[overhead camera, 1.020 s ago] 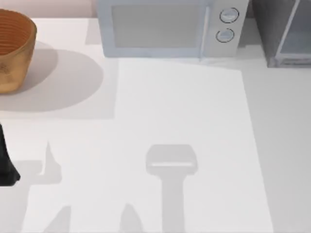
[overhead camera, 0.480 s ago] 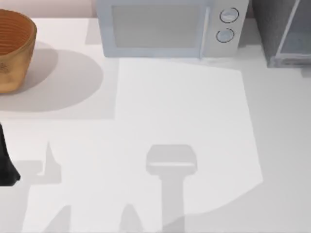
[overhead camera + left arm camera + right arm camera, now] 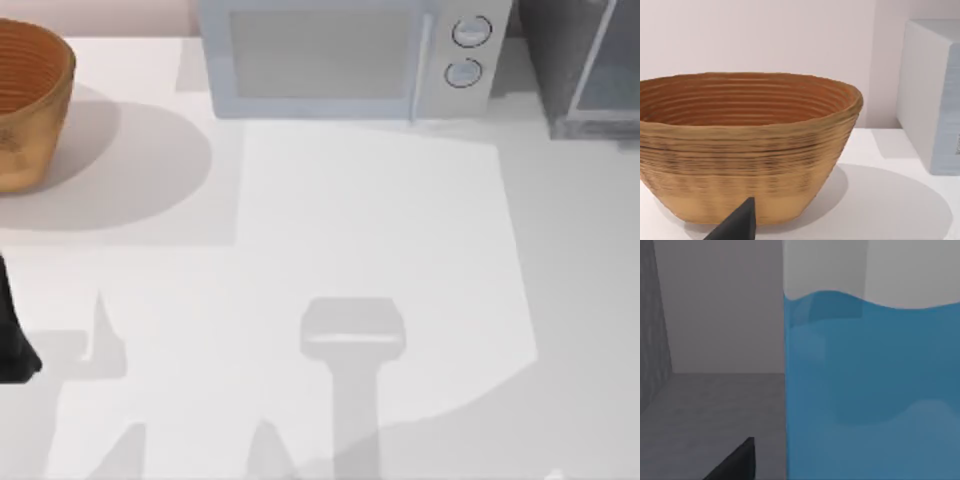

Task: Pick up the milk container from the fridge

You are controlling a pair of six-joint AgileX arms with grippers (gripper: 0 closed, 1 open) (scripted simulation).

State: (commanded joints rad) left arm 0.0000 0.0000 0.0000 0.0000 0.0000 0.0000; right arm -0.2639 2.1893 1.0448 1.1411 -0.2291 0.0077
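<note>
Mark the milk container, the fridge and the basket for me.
milk container [image 3: 870, 390]: right wrist view, on its blue side.
fridge [image 3: 560, 60]: top view, on its dark grey top at the table's far right.
basket [image 3: 747, 145]: left wrist view, on its ribbed outer wall.

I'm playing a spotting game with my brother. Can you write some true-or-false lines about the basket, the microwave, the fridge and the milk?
1. The basket sits at the table's left. True.
2. The microwave has three knobs. False: it has two.
3. The fridge stands to the microwave's left. False: it stands to its right.
4. The milk container has a blue body, seen close by the right wrist camera. True.
5. The basket holds apples. False: nothing is seen inside.
</note>
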